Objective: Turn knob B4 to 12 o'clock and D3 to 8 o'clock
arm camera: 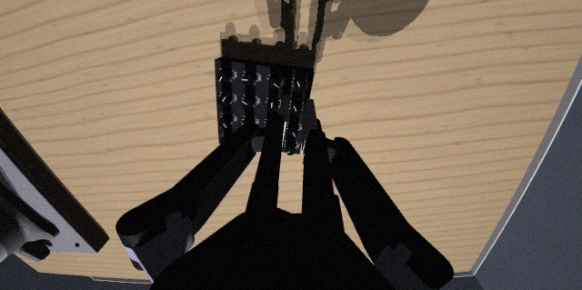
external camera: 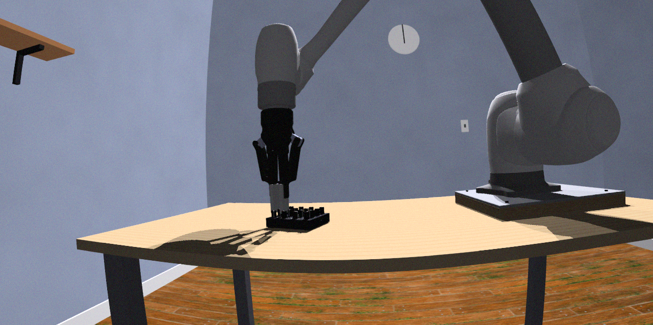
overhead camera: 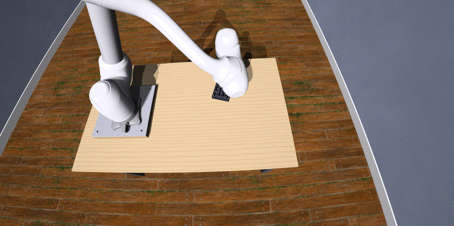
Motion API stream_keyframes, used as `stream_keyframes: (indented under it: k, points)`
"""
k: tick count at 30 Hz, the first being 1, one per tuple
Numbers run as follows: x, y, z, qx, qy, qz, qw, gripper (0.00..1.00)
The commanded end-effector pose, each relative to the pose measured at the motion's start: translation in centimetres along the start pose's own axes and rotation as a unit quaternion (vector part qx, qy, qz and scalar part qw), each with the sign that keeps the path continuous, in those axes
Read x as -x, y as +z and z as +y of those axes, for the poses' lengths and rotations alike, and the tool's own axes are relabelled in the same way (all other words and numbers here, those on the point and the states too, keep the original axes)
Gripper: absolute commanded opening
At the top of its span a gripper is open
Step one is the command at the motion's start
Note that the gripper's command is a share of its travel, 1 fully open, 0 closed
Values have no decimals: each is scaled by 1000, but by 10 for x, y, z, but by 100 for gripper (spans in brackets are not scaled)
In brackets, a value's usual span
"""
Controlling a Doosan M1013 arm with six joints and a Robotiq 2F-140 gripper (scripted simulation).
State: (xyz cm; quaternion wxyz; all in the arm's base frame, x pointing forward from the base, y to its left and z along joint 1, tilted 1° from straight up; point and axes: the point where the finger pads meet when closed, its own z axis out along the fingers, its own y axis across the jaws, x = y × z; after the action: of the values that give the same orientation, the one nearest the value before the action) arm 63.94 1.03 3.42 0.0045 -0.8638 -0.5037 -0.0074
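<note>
The black knob box point(overhead camera: 220, 98) point(external camera: 296, 224) point(arm camera: 238, 87) stands flat on the table, with rows of small dark knobs on its top. In the wrist view white lines and marks show, but the names are unreadable, and the arm covers part of the box in the top view. My gripper point(external camera: 279, 210) point(arm camera: 296, 107) points straight down with its tips low among the knobs on one edge of the box. Its fingers stand narrowly open with a small gap between them. Which knob lies at the tips, and where its line points, I cannot tell. The socket is not visible.
The wooden table point(overhead camera: 190, 145) point(external camera: 387, 231) point(arm camera: 432, 99) carries the arm's base plate point(overhead camera: 104, 131) point(external camera: 588, 193) point(arm camera: 68, 235), well away from the box. Other knobs stand close beside the fingertips. A wall shelf point(external camera: 27, 40) is at the left in the exterior view.
</note>
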Motion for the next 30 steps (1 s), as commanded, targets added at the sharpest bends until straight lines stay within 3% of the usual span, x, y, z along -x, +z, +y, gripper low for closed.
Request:
stream_keyframes:
  k: [1,12,13,30]
  points:
    - [0,0,0,0,0,0,1000,12]
    - [0,0,0,0,0,0,1000,12]
    - [0,0,0,0,0,0,1000,5]
    - [0,0,0,0,0,0,1000,5]
